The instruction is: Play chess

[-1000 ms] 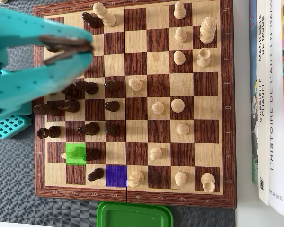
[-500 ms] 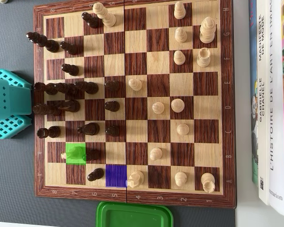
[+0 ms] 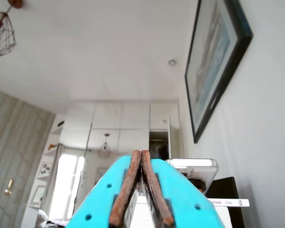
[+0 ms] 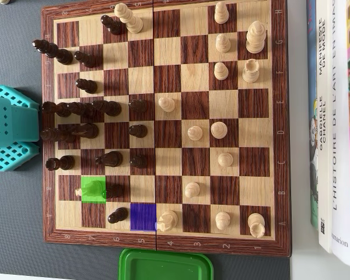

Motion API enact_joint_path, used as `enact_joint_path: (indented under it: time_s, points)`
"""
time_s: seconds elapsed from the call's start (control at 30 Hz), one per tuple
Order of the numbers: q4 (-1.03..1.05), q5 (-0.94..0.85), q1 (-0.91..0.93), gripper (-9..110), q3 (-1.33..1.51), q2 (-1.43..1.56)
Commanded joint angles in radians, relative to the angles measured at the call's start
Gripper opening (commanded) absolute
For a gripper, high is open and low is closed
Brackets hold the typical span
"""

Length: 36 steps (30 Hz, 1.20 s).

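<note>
Teal gripper [image 3: 141, 156] has pulled back off the chessboard [image 4: 163, 242], now raised toward the ceiling, jaws pressed together with nothing in them. Small light pawn [image 4: 79, 191] sits at the green square [image 4: 94, 190]; purple square [image 4: 143, 216] near the board's bottom edge is empty, so that move looks pending.

The gripper [image 3: 141, 154] has left the chessboard [image 4: 163, 242] (pieces unmoved)

The overhead view looks straight down on the chessboard [image 4: 163, 125], close enough that it nearly fills the frame. The wrist view faces upward past the gripper [image 3: 141, 154] toward ceiling [image 3: 109, 52] and wall; the two views share nothing.
</note>
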Motion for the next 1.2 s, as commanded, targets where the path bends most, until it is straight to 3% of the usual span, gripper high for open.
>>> enact_joint_path:
  time_s: [0.0,0.33,0.73,1.17]
  points:
    - [-0.063,-0.005,0.005,4,0.023,0.04]
    - [-0.221,-0.106,0.009,4,0.135,0.183]
    - [-0.293,-0.103,0.081,4,0.235,0.327]
    - [-0.578,-0.118,0.083,4,0.278,0.327]
